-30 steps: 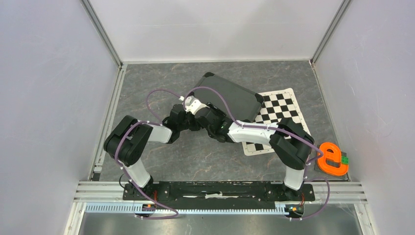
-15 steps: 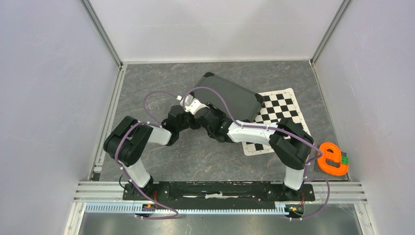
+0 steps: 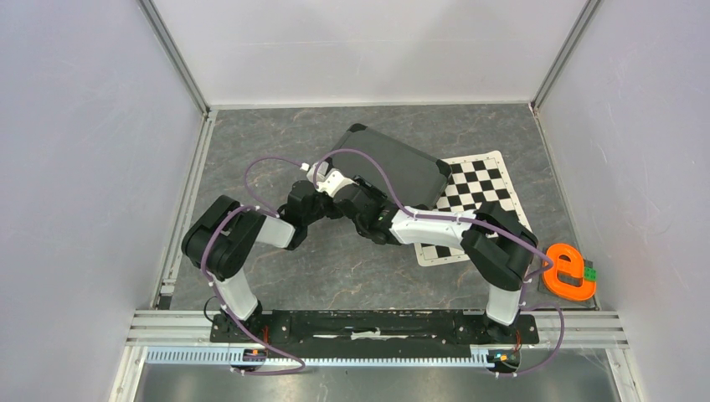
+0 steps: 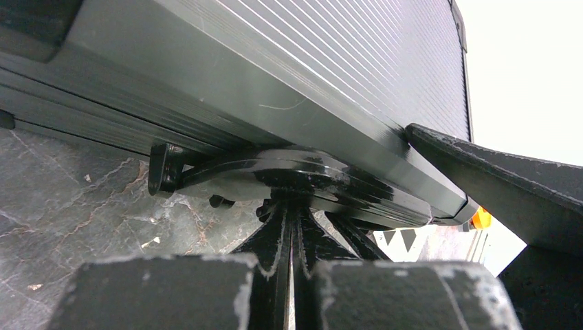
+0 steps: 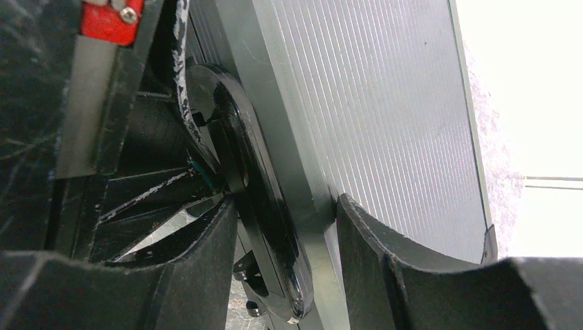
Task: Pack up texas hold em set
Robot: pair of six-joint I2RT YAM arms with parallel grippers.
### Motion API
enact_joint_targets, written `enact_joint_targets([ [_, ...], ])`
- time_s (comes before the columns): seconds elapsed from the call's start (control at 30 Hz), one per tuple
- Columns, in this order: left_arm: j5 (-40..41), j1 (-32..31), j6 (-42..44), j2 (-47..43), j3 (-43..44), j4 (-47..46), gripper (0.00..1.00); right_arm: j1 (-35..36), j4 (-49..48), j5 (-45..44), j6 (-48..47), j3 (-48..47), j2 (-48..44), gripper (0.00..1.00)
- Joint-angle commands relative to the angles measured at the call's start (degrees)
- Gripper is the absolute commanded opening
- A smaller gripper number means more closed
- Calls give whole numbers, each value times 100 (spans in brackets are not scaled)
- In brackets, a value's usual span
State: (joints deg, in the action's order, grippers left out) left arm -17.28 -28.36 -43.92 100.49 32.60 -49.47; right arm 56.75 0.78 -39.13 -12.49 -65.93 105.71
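The black hard case (image 3: 393, 163) lies closed on the table, its right end over the checkered mat. Both grippers meet at its near long edge, at the handle (image 4: 275, 168). My left gripper (image 3: 337, 186) is shut, its fingertips (image 4: 292, 199) pressed up under the handle's middle. My right gripper (image 3: 362, 197) straddles the handle (image 5: 254, 199) and the lid's rim (image 5: 385, 103): one finger is outside the handle and the other rests on the ribbed lid, closed on both. Chips, cards, dice and the marker are out of view.
The black-and-white checkered mat (image 3: 477, 197) lies to the right, partly under the case. An orange ring-shaped object (image 3: 569, 272) sits at the right wall near the front. White walls and metal rails enclose the grey stone-patterned tabletop (image 3: 276, 134).
The left arm's elbow and cable loop have shifted slightly to the right. The case and the right arm have not visibly moved.
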Motion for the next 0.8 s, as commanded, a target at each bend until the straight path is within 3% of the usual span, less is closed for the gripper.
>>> enact_joint_targets([
  [0.0,238,-25,6,-49,27,-126,2,-198,1229,566,502,476,430,47],
  [0.13,192,-34,-26,73,47,-187,2,-197,1230,587,493,493,424,53],
  [0.77,194,-195,-44,-196,-128,250,2,-193,1300,651,442,467,520,52],
])
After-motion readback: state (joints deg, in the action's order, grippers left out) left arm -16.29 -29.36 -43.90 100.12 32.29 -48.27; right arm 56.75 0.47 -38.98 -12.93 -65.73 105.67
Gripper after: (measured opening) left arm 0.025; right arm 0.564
